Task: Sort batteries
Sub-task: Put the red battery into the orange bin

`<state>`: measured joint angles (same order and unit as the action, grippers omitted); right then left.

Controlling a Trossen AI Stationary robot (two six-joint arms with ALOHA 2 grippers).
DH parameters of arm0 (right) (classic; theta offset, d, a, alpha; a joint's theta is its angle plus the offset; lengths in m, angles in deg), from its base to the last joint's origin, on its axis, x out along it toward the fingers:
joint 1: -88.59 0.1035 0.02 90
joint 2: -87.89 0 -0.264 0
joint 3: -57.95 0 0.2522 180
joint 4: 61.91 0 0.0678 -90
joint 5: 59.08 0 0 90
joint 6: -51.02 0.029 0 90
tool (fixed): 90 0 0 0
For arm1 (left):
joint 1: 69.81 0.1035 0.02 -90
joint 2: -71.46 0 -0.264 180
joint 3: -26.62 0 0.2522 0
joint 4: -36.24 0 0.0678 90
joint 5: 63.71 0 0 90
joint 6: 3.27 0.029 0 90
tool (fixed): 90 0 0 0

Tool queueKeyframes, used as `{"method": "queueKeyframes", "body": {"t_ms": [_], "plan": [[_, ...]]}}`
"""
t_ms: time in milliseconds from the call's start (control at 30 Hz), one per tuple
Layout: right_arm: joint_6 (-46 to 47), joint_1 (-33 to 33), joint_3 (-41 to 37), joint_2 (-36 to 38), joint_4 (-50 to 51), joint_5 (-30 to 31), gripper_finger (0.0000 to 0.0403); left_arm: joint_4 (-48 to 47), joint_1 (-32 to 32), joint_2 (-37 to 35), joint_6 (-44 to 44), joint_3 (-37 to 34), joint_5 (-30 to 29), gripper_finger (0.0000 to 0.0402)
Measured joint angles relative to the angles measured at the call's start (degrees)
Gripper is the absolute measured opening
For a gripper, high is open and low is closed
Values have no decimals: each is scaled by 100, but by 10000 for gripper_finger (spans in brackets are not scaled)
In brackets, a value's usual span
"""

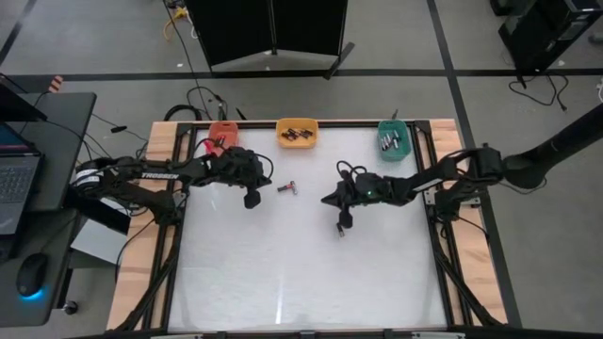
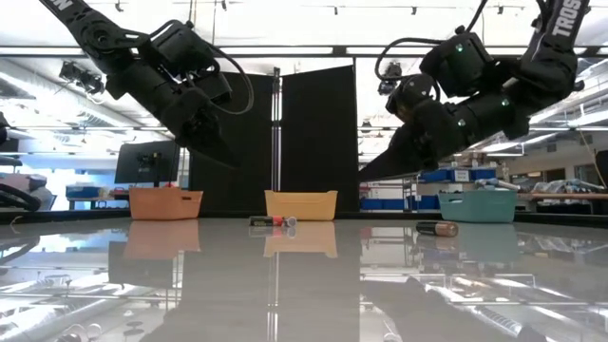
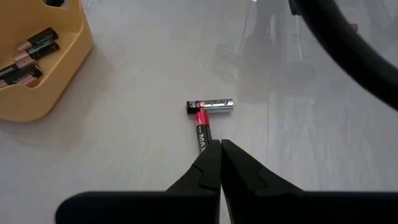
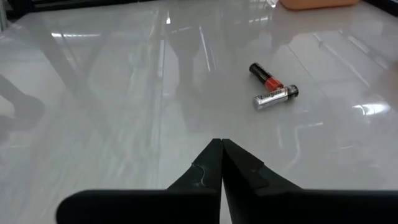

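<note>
High view shows three small bins in a row along the worktop's (image 1: pixel 301 282) far edge: an orange-red bin (image 1: pixel 222 133), a yellow bin (image 1: pixel 297 133) and a teal bin (image 1: pixel 394 137), each already holding batteries, so sorting looks mostly done. Two loose batteries (image 1: pixel 288 189) remain on the open worktop just in front of the yellow bin, a silver one (image 3: pixel 211 105) and a red-and-black one (image 3: pixel 203 132), touching end to side in an L. A third battery (image 2: pixel 437 228) lies apart nearer the teal bin in the low view.

Left tool (image 3: pixel 221 163) hangs above the pair with its fingers pressed together and nothing between them; it would have to part them before a pick. Right tool (image 4: pixel 221 163) is likewise closed and empty, raised over the middle of the worktop and aimed toward the same pair.

Room is generous: the near half of the worktop is bare. The tight spot is the two tools converging on touching batteries
</note>
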<state>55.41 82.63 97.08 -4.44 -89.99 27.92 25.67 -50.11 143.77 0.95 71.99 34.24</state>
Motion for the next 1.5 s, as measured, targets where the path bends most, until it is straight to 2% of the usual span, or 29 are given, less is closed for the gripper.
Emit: {"method": "queueKeyframes", "body": {"t_ms": [233, 600, 700, 933, 1033, 1233, 1367, 1500], "plan": [[56, 19, 2, -135, -260, 0, 38, 29, 0, 2, -1, 0, 2, 15], [47, 17, 2, -124, -610, 0, 23, -255, 7, 4, -127, 0, 2, 15], [-99, -5, 2, -124, -613, 158, 22, -353, 7, 4, 12, 0, 0, 15], [-420, -5, 4, -124, -615, 201, 14, 48, 7, 4, 294, 0, 63, 15], [-444, -8, 3, -124, -614, 201, 14, 83, 7, 4, 148, 0, 196, 15], [-416, -10, 3, -124, -612, 205, 21, -810, 20, 7, 196, 215, 219, 21], [-414, -10, 4, -122, -612, 205, 14, -1471, 2, 7, 318, 486, -81, 46], [-401, -10, 4, -122, -612, 205, 10, -1532, 2, 4, 280, 641, -192, 75]]}}
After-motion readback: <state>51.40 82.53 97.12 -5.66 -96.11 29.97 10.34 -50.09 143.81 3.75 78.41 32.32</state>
